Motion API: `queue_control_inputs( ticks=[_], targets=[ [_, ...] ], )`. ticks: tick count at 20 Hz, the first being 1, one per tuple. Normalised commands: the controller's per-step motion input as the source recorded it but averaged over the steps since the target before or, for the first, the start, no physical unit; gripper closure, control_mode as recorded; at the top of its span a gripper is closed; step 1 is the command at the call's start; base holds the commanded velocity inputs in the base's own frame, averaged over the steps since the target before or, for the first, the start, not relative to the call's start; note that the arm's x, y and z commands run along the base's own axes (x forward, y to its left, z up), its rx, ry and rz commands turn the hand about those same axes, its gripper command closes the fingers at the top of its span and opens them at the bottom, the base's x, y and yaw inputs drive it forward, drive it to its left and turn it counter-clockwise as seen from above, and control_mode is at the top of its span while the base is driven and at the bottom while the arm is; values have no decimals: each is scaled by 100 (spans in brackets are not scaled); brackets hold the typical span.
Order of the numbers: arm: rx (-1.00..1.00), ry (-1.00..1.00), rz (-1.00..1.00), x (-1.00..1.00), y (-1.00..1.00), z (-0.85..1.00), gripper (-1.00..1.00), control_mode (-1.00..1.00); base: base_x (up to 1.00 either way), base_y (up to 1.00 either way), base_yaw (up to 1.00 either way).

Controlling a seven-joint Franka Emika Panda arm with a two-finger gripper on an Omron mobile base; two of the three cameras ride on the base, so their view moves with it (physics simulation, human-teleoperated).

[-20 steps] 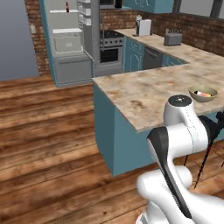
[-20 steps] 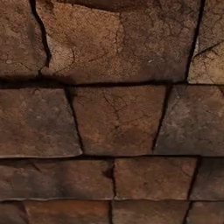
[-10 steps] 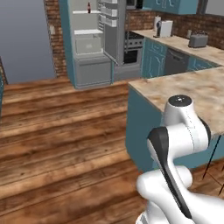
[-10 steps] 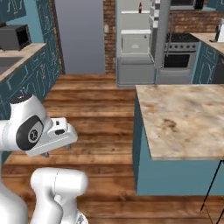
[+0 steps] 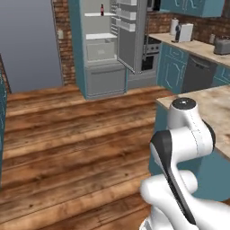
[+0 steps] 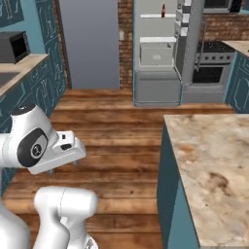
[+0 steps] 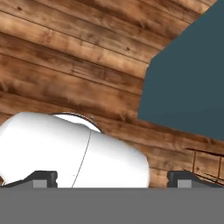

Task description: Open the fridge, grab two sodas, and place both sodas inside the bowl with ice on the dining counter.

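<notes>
Whole scene swung around over the last second: right base view went from a wall of brick to open kitchen, and the fridge (image 5: 112,49) slid toward the middle of both base views. That's the base turning, not the things moving.

Nearest: arm folded up tight over the base, probably tucked for driving rather than reaching. Gripper (image 7: 111,179) pointing down at the wood floor (image 7: 65,65), fingertips (image 7: 43,178) sitting far apart at the bottom of the hand view, so spread wide, nothing between them. Teal block at upper right of that view looks like the base of the dining counter (image 6: 214,160).

Next out: dining counter slab just beside the arm, its near corner poking in at the right of both base views. No bowl on the part that shows.

Then a long stretch of plank floor, well apart from anything to grab.

Far end: fridge door (image 5: 134,33) already swung open, white shelves exposed. Cola bottle (image 6: 163,9) standing upright on the top shelf, dark with a red cap. Second soda too small to pick out. Oven (image 6: 206,70) just right of the fridge, toaster (image 5: 222,45) on the longer back counter.

Best guess: door step done, now driving in for a soda. Still needs to close most of that floor before a reach makes sense.
</notes>
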Motion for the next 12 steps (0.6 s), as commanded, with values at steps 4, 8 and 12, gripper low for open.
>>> queue_control_inputs(
  ticks=[4, 8, 12],
  targets=[
    [0, 0, 0, 0, 0, 0, -100, 100, 100, 9, 0],
    [0, 0, 0, 0, 0, 0, -100, 100, 100, 2, 1],
    [0, 0, 0, 0, 0, 0, -100, 100, 100, 0, 2]
  ],
)
